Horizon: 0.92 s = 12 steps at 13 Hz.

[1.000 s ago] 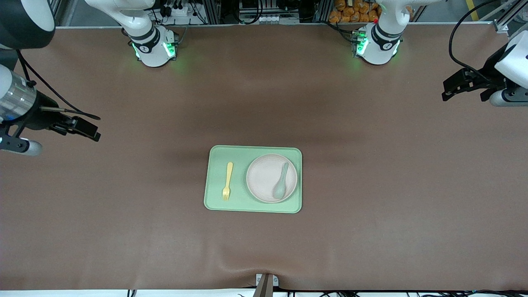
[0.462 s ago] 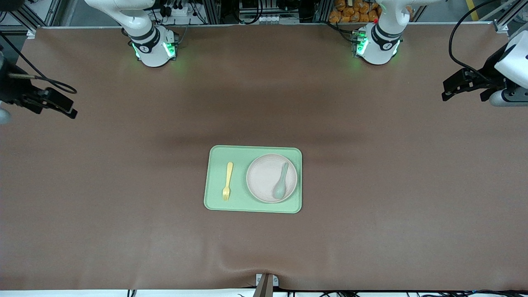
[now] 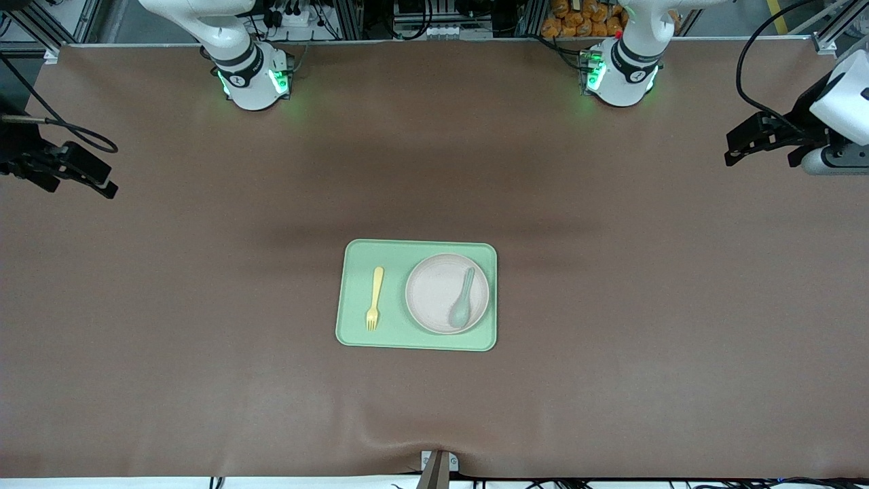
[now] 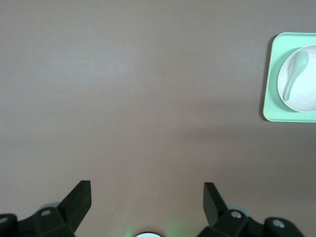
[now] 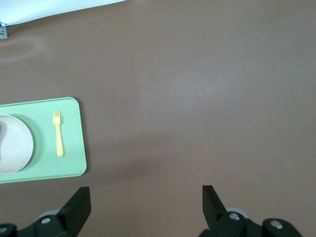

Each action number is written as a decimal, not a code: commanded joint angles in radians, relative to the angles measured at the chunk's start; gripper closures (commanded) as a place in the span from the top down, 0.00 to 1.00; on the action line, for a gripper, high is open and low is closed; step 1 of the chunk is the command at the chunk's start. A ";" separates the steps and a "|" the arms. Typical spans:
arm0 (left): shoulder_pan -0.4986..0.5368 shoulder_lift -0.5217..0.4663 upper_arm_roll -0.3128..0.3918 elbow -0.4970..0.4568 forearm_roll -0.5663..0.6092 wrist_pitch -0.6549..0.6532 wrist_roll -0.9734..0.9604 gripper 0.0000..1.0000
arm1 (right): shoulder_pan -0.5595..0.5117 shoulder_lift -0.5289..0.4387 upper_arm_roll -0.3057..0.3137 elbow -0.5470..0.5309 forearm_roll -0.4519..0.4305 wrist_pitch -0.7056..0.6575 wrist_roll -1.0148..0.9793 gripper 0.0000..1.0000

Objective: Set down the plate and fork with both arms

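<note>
Brown table mat (image 3: 611,380) is carrying a rectangular light-green tray (image 3: 415,343) midway between both arms, small pale-yellow plastic fork (image 3: 374,297) lying toward the right gripper (image 3: 102,183), round off-white plate (image 3: 438,288) toward the left gripper (image 3: 740,146), both hovering with fingers spread, holding nothing.

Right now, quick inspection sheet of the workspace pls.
Surface: brown table mat, bare apart from the tray.
Job's things: plate and fork lie side by side on the green tray, fork toward the right arm's end.
Clutter: grey-green spoon lying in the plate.
Grippers: left gripper and right gripper open, empty, each over its own end of the table.
Cables: black cable looping at the left arm's wrist.
Surroundings: aluminium framing along the base edge.
</note>
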 commanded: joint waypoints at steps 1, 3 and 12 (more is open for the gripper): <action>-0.001 -0.010 -0.004 -0.003 -0.005 0.005 -0.015 1.00 | 0.016 0.006 -0.012 0.014 -0.003 0.007 -0.012 1.00; 0.000 -0.010 -0.035 -0.001 0.000 0.005 -0.014 1.00 | 0.016 0.011 -0.011 0.020 -0.012 0.007 -0.022 1.00; 0.005 -0.010 -0.027 -0.003 -0.002 0.006 -0.014 1.00 | 0.016 0.011 -0.009 0.021 -0.058 0.001 -0.046 1.00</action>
